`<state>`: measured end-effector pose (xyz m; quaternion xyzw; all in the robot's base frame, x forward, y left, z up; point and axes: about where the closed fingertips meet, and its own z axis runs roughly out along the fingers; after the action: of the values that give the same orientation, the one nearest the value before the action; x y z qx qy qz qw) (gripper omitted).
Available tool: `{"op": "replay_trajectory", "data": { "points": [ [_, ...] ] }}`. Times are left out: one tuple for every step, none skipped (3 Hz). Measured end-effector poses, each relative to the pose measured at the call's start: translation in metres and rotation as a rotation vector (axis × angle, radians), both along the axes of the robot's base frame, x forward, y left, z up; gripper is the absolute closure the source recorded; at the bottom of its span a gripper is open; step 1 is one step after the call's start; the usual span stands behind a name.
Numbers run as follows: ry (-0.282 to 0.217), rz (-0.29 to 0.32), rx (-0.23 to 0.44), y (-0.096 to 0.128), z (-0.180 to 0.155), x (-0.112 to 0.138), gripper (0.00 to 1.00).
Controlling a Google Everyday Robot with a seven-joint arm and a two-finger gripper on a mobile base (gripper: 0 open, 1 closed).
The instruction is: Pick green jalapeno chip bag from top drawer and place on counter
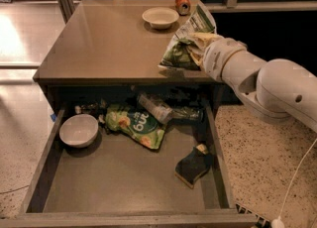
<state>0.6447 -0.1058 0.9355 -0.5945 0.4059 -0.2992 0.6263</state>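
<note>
Near edge first: top drawer [119,187] is pulled out, floor mostly bare at 6 o'clock. Dark sponge [194,165] sits at 4 o'clock in it, white bowl [78,130] at 9, lime-green bag [133,125] near 12 with a clear bottle [156,107] just behind at 1; that lime one is not the target. Target is already out: green jalapeno chip bag [178,56] hangs over the counter [109,43] at its 3 o'clock edge, tilted, lower corner right at the surface. Can't tell if it touches or just clears. Gripper [197,43] comes in from 3 o'clock on the white arm [277,83], fingers clamped on the bag's crumpled right side. Handling call: light, air-filled foil, soft and crushable, glossy so likely slippery; a pinch on a crimped seam or bunched fold should hold better than on the puffed face. It'll flop from one grip point, so I'd expect it to tip flat on release. Being that near the rim, it could slide off toward the floor; shift toward 9 before letting go. Far side: shallow bowl [160,17] at 12, can [183,2] at 1, both close to the bag.
</note>
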Motion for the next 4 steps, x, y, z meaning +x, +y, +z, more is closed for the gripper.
{"op": "replay_trajectory", "data": {
  "points": [
    [-0.031,0.058,0.015,0.029,0.018,0.029,1.00],
    [-0.045,0.114,0.021,0.058,0.030,0.048,1.00],
    [-0.050,0.173,0.024,0.092,0.035,0.061,1.00],
    [-0.050,0.173,0.024,0.092,0.035,0.061,1.00]
  ]
}}
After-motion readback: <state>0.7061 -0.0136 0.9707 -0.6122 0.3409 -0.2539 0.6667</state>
